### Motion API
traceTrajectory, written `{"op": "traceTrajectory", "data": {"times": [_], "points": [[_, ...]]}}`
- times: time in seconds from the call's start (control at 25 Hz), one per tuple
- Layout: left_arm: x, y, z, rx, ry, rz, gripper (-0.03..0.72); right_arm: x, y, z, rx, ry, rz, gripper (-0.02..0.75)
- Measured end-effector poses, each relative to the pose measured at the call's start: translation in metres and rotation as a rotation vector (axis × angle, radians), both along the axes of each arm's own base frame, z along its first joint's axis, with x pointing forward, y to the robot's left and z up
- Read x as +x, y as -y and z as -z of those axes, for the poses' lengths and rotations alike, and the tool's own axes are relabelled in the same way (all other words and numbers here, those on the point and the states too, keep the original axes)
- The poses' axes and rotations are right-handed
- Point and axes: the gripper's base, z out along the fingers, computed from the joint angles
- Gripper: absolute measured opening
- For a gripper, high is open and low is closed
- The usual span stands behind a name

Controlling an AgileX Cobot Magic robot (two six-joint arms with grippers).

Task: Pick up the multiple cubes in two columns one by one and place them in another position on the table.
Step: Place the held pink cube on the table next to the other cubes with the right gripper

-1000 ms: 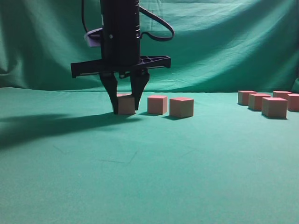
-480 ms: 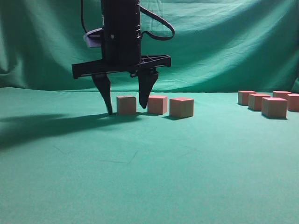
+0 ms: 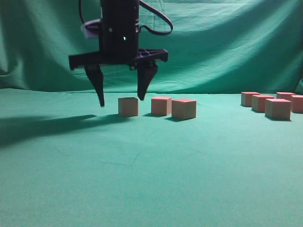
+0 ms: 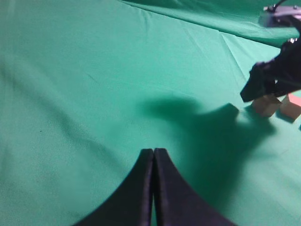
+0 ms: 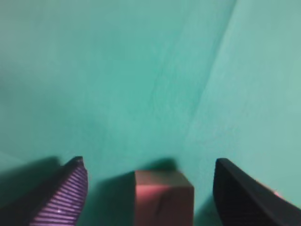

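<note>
Three cubes stand in a row on the green table: a left cube, a middle cube and a right cube. My right gripper is open and hangs just above the left cube, with a finger on either side and neither touching it. The right wrist view shows that cube between the open fingers. Several more cubes are grouped at the far right. My left gripper is shut and empty over bare cloth. It is out of the exterior view.
A draped green backdrop rises behind the table. The left wrist view shows the right gripper far off at the right edge, above two cubes. The right arm's shadow lies on the cloth at left.
My right gripper, shut on the left cube a second ago, has opened, let it go on the table and risen slightly. The cube stays where it was set.
</note>
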Motion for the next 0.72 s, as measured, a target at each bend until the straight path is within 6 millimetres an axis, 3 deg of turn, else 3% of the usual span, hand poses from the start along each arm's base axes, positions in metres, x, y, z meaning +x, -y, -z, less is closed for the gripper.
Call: {"op": "traceTrajectory", "data": {"times": [0.48, 0.72], "points": [[0.000, 0.000, 0.000, 0.000, 0.000, 0.000, 0.000, 0.001, -0.001, -0.097, 0.096, 0.151, -0.065, 0.509], [0.000, 0.000, 0.000, 0.000, 0.000, 0.000, 0.000, -0.027, 0.019, -0.179, 0.210, 0.237, -0.127, 0.509]]}}
